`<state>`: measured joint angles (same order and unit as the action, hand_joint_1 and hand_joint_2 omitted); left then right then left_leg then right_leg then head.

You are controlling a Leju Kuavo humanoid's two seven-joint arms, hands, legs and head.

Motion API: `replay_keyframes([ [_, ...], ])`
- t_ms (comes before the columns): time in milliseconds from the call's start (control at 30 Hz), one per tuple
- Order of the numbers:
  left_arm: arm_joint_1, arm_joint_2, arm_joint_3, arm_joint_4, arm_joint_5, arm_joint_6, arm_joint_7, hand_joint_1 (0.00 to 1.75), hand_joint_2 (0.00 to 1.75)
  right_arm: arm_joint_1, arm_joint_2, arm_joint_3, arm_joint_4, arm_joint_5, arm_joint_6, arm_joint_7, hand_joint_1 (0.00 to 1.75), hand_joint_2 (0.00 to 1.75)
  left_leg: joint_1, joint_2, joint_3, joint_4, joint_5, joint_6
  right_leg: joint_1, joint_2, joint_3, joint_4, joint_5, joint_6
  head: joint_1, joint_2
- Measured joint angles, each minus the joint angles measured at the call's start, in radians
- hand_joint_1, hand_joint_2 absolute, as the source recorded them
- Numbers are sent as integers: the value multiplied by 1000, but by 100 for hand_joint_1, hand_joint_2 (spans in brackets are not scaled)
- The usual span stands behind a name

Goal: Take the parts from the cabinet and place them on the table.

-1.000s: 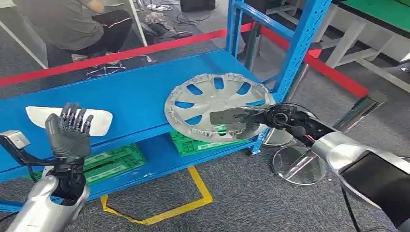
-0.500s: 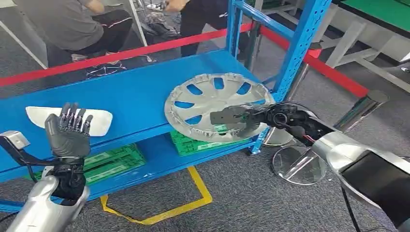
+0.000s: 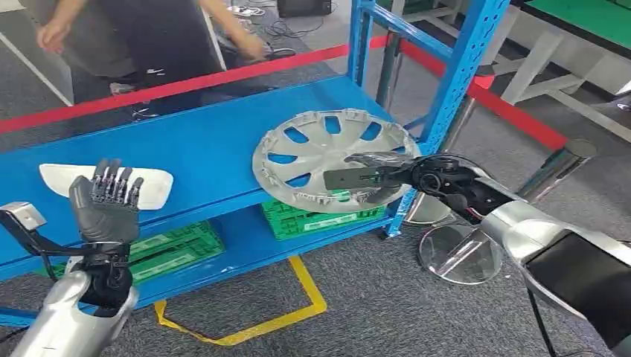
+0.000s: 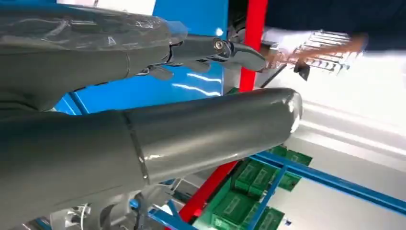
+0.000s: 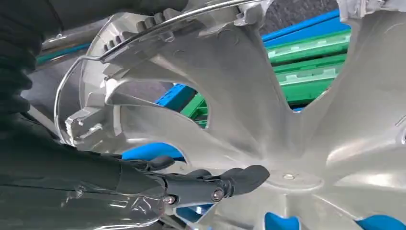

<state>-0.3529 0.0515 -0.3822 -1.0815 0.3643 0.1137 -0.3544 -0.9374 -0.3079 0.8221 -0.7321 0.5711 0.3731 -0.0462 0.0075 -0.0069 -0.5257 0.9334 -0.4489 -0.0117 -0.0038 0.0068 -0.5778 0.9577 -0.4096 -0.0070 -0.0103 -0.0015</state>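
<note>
A silver hubcap [image 3: 320,152] lies on the blue cabinet shelf [image 3: 201,141], at its right end, tilted with the near right edge raised. My right hand [image 3: 368,178] grips that edge, fingers over the upper face and thumb at the rim below. In the right wrist view the dark fingers [image 5: 210,184] lie over the hubcap's [image 5: 287,120] upturned ribbed face. A white oblong part [image 3: 56,178] lies at the shelf's left. My left hand [image 3: 106,201] is held upright in front of it, fingers spread, holding nothing. The left hand's thumb [image 4: 191,134] also shows in the left wrist view.
Green crates [image 3: 320,216] sit on the lower shelf. A blue upright post [image 3: 454,74] stands just right of the hubcap. Chrome stanchions [image 3: 554,171] and a round base [image 3: 457,253] stand on the floor at right. A person [image 3: 149,30] moves behind the rack.
The hubcap's gripped edge has risen, so it now tilts on the shelf. A person has walked leftward behind the rack. My left hand has stayed put.
</note>
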Motion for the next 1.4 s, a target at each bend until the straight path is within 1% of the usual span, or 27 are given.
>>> replay_keyframes([
  [133,0,0,0,0,6,-8,0,0,0,0,0,0,-5,32,-5,2,0,175,0,0,0,0,0,0,0,0,0,0,0,0,0,0],
  [367,-2,-2,0,0,9,-12,-1,0,0,1,-1,-3,-11,40,-5,4,0,175,0,0,0,0,0,0,0,0,0,0,0,0,0,0],
  [500,-4,-2,0,0,10,-12,-5,0,0,2,-3,-5,-20,82,-18,0,0,175,0,0,0,0,0,0,0,0,0,0,0,0,0,0],
  [567,-5,-2,0,0,10,-12,-5,0,0,2,-5,-4,-26,123,-40,-8,0,175,0,0,0,0,0,0,0,1,0,0,0,0,0,0],
  [700,-5,-2,0,0,10,-12,-6,0,0,8,-10,-2,-36,226,-106,-29,0,175,0,1,0,0,0,0,0,1,0,0,0,0,0,0],
  [833,-5,-2,0,0,10,-12,-6,0,0,16,-14,-2,-39,280,-144,-43,0,175,0,1,0,0,0,0,0,1,0,0,0,0,0,0],
  [900,-4,0,0,0,10,-11,-7,0,0,19,-18,0,-45,334,-179,-57,0,175,0,1,0,0,0,0,0,1,0,0,0,0,0,0],
  [967,-4,0,0,0,10,-11,-7,0,0,20,-19,0,-47,342,-189,-59,0,175,0,1,0,0,0,0,0,1,0,0,0,0,0,0],
  [1167,-4,2,0,0,12,-12,-7,0,0,30,-22,-7,-54,380,-183,-74,0,175,0,0,0,0,0,0,0,1,0,0,0,0,0,0],
  [1233,-4,2,0,0,12,-13,-7,0,0,37,-23,-19,-54,340,-136,-71,0,175,0,0,0,0,0,0,0,0,0,0,0,0,-1,0],
  [1333,-4,2,0,0,12,-16,-4,0,0,55,-23,-51,-54,242,-53,-61,0,175,0,0,0,0,0,0,0,0,0,0,0,0,0,0],
  [1400,-4,2,0,0,12,-18,-2,0,0,63,-23,-70,-54,205,-25,-57,0,175,0,0,0,0,0,0,0,0,0,0,0,0,0,0],
])
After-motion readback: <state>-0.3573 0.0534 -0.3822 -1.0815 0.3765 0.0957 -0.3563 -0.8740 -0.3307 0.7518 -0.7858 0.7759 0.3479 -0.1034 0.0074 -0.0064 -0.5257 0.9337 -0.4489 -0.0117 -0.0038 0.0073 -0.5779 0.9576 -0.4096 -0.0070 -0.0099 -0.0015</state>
